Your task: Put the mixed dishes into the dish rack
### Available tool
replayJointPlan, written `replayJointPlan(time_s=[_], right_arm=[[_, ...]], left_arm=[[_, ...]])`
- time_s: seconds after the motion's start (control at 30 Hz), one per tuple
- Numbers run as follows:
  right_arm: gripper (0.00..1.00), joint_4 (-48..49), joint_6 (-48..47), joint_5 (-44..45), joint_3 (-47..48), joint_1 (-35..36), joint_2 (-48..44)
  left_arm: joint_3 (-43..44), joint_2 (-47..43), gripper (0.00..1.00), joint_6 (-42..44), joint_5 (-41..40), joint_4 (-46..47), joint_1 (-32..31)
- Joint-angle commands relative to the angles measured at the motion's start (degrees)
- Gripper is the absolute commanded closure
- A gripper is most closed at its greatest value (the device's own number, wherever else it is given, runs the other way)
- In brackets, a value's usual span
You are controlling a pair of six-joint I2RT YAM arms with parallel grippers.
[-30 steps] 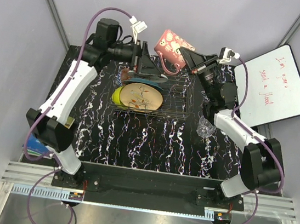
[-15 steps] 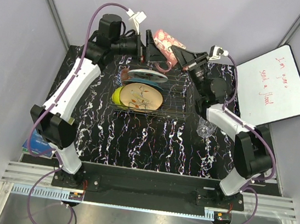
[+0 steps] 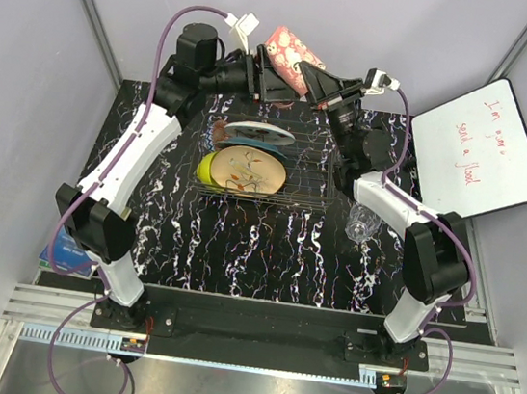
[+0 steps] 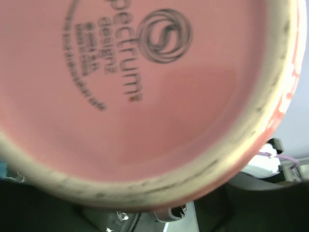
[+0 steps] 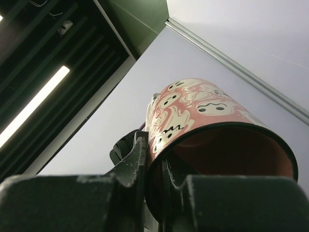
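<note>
Fingers first: the right fingers [image 5: 131, 162] are closed on the rim of the pink mug [image 5: 203, 121], one outside the wall and one inside the mouth. It is a thin pinch on one side only. The left fingers [image 3: 263, 76] are up against the mug's other end. The left wrist view shows mostly the printed pink base; the fingers are still partly open and closing, not yet clamped on it.

The mug hangs in the air between the two arms at the far side of the tabletop [image 3: 267, 246]. It is not in the dish rack [image 3: 311, 169], which sits below and nearer to me.

My main worry is the transfer. If the right fingers let go before the left ones have a firm seat, the mug will drop. It could land on the teal plate [image 3: 257, 135] or the peach floral plate [image 3: 246, 169] in the rack, or go past the far edge. A one-sided rim grip also lets the mug swing about the pinch if the base gets nudged. The two sets of fingers are so close that they could clash.

Further out, the clear glass [image 3: 362, 225] lies on the tabletop just beside the right arm. A careless descent could knock it away.
</note>
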Motion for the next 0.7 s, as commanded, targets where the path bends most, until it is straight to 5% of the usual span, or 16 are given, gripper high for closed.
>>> replayJointPlan(time_s=[0.0,0.1,0.27,0.4,0.67], right_arm=[[1.00,15.30,3.46,-2.79,2.71,3.34,0.24],[1.00,15.12,5.30,-2.96,2.00,3.61,0.32],[1.00,13.72,6.54,-1.91,-1.33,3.52,-0.81],[0.98,13.10,7.15,-3.14,-2.74,3.08,-0.99],[0.50,10.64,8.13,-6.65,-12.58,-1.05,-5.91]], left_arm=[[0.75,-1.58,0.47,-2.60,5.08,9.76,-1.47],[1.27,-1.23,0.58,-3.31,4.99,11.08,-0.94],[1.71,-1.22,1.00,-1.90,4.73,10.82,-0.33],[1.54,-1.66,1.00,-0.32,5.08,10.47,0.29],[4.87,-1.84,1.00,3.63,3.85,8.19,2.83]])
